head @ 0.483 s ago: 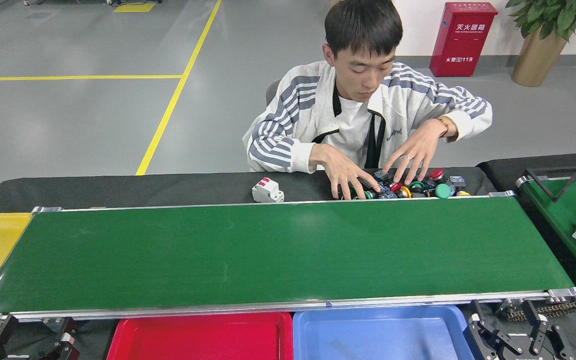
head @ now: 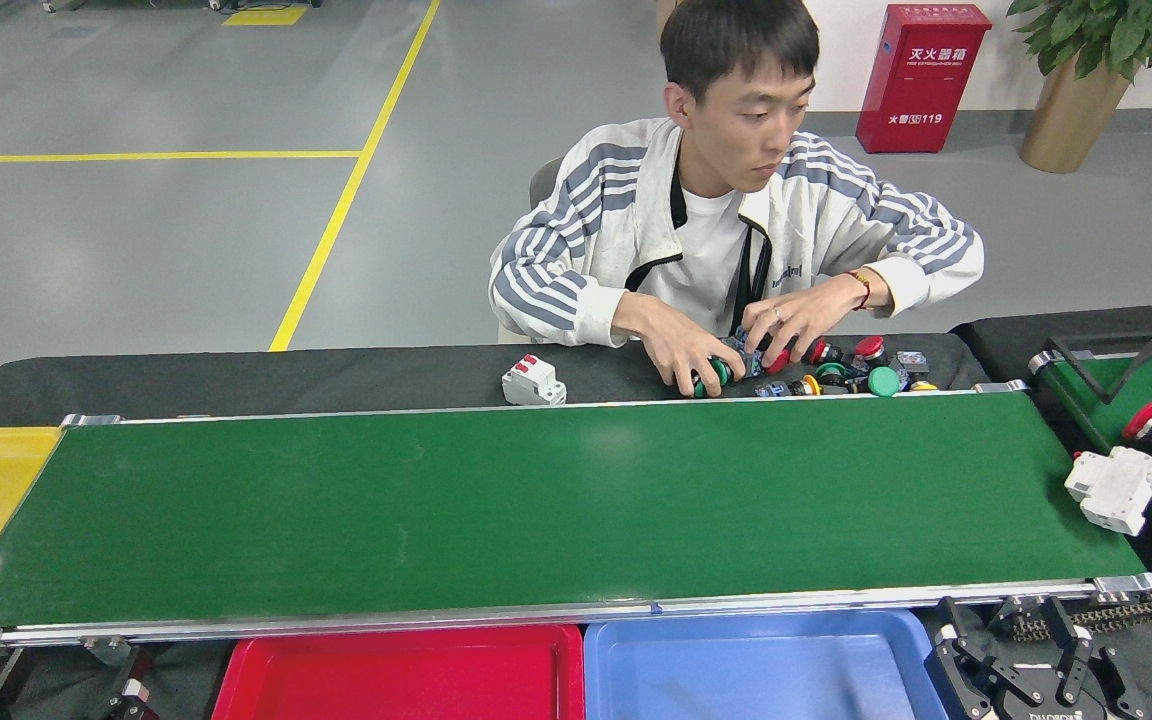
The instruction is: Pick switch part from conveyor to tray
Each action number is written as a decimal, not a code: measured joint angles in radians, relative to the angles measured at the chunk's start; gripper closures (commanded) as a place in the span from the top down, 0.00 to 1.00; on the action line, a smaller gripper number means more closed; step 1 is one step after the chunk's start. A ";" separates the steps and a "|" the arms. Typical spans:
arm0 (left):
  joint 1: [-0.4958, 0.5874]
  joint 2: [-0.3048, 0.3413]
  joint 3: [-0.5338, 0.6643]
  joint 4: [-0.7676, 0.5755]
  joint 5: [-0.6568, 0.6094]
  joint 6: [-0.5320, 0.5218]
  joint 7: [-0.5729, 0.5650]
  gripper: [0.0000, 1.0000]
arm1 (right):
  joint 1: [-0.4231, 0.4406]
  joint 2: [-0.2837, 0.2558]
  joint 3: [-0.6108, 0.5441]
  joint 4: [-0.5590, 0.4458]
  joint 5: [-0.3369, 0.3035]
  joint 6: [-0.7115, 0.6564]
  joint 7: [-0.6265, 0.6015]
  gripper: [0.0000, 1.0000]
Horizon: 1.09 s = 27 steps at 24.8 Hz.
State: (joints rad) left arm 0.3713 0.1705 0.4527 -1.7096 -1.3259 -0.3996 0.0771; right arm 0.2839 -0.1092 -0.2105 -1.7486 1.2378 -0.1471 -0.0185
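**Belt empty, part arriving at right end**

I'm looking at the conveyor: it is running left to right across my view, and nothing is lying on its green belt. The red tray and blue tray are sitting empty along its near edge. A person at the far side is sorting a pile of push buttons. The white switch part is straddling the gap between the side belt and the conveyor's right end, long axis slanting left-far to right-near. My right gripper is sitting near-left of it, fingers apart, clearly the closer arm. My left gripper is barely showing; I can't tell its state.
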 measured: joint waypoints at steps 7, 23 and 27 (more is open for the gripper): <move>0.000 0.000 0.000 -0.001 0.003 0.004 0.001 1.00 | -0.001 0.000 0.000 0.008 -0.001 -0.003 0.008 1.00; 0.000 0.008 0.000 0.000 0.003 -0.004 0.001 1.00 | -0.046 0.000 -0.014 0.058 -0.004 0.041 0.087 1.00; 0.000 0.008 -0.003 0.001 0.003 -0.004 0.001 1.00 | -0.132 0.000 -0.015 0.122 -0.003 0.067 0.122 0.99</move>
State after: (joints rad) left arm 0.3715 0.1788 0.4501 -1.7091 -1.3232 -0.4040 0.0780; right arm 0.1522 -0.1092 -0.2252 -1.6264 1.2345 -0.0805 0.1037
